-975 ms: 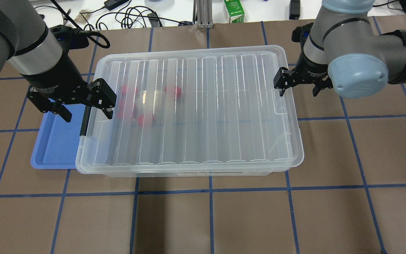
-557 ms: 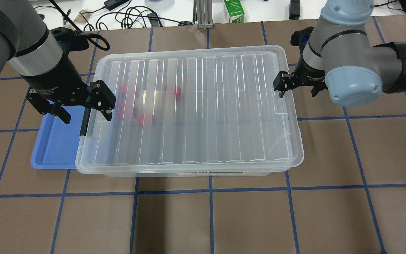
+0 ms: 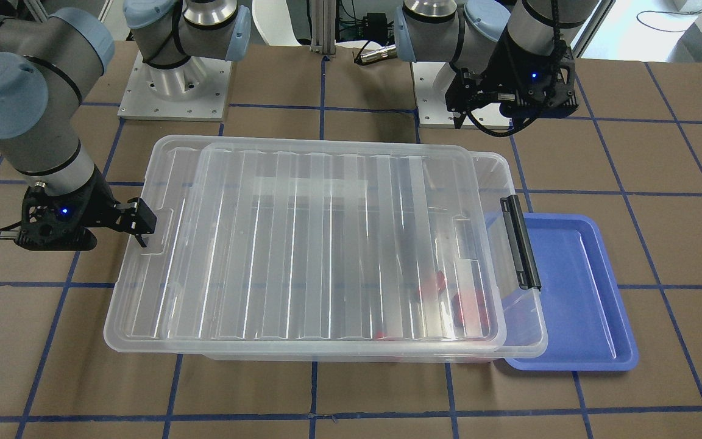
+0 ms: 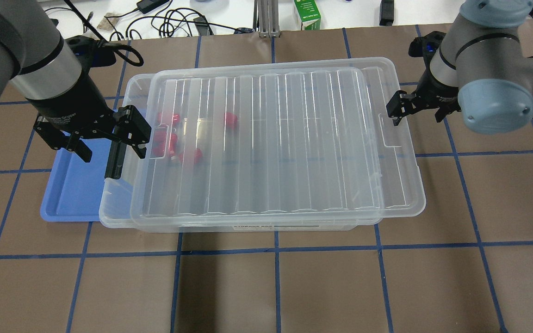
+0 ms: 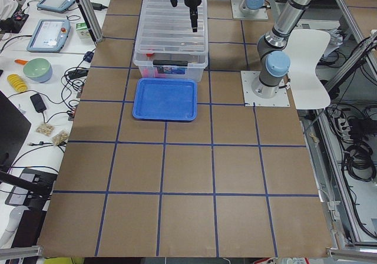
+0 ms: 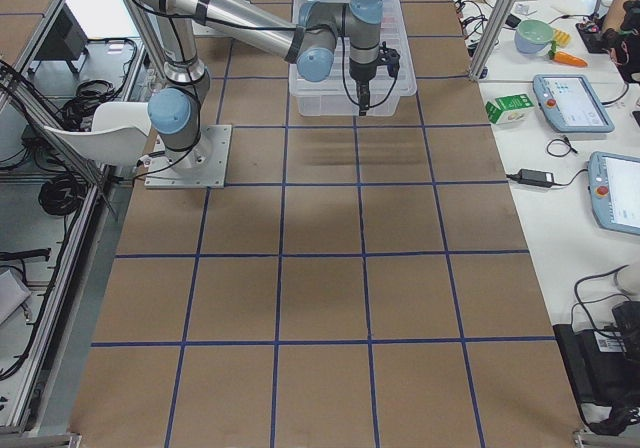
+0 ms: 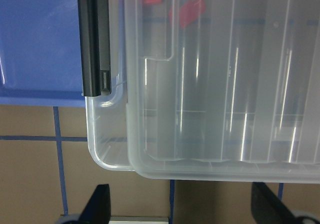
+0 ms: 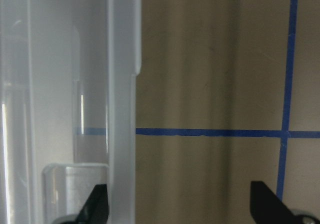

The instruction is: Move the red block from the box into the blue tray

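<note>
My open left gripper (image 4: 113, 153) hangs over the latch (image 4: 110, 169) of the box (image 4: 109, 210), red blocks (image 4: 170, 144) just inboard under the lid (image 4: 294, 138); my open right gripper (image 4: 417, 115) spans the lid's far rim.

Setting: robotics laboratory | Evidence: grey jointed robot arms (image 3: 180, 24) bolted onto brown table gridded with blue tape (image 4: 275, 286) | Periphery: grey tablet-like teach pendants (image 6: 572, 103), tangled black cables (image 4: 181, 23), white bench (image 6: 540, 258)

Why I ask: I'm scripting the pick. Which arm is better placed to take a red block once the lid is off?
Probably left. The left gripper hangs open at the box's latch end, beside the red blocks and the blue tray; the right gripper is at the lid's far edge.
</note>
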Motion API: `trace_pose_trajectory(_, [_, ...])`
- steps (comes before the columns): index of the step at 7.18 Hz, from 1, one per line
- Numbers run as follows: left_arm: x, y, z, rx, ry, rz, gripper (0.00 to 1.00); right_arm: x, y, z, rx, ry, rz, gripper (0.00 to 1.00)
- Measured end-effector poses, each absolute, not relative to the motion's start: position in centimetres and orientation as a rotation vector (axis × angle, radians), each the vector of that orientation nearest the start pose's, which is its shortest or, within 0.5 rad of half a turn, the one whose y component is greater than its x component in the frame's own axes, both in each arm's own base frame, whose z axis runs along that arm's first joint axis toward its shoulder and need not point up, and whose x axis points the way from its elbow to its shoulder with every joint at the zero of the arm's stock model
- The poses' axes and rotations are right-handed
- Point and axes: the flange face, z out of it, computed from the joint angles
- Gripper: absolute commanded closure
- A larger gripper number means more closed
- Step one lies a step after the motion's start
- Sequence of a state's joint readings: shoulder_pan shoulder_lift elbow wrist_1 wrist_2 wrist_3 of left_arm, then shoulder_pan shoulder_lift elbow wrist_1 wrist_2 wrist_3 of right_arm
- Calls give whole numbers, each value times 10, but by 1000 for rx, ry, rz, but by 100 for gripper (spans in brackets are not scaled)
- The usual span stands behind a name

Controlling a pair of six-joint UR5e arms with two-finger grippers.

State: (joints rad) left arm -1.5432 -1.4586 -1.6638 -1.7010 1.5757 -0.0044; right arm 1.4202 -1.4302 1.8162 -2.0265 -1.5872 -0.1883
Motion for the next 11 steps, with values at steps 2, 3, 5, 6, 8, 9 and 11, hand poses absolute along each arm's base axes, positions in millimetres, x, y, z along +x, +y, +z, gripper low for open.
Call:
trace_pose_trajectory(2, [-121, -436, 483, -50, 3132, 171, 0, 27, -544, 344, -99, 3179, -102, 0])
trace_pose_trajectory(3, [-121, -436, 483, -49, 3132, 167, 0, 16, -545, 345, -110, 3181, -103, 0])
trace_pose_trajectory(5, [-121, -436, 483, -49, 3132, 165, 0, -6, -546, 347, -118, 3184, -106, 0])
trace_pose_trajectory(6, [-121, -436, 483, -49, 3132, 164, 0, -16, -546, 348, -110, 3187, -107, 0])
trace_pose_trajectory(8, [-121, -436, 485, -50, 3131, 157, 0, -44, -545, 350, -112, 3192, -104, 0])
trace_pose_trajectory(9, [-120, -436, 486, -50, 3130, 154, 0, -55, -543, 350, -130, 3194, -103, 0])
trace_pose_trajectory(11, [-121, -436, 488, -50, 3133, 146, 0, -70, -542, 351, -157, 3198, -104, 0])
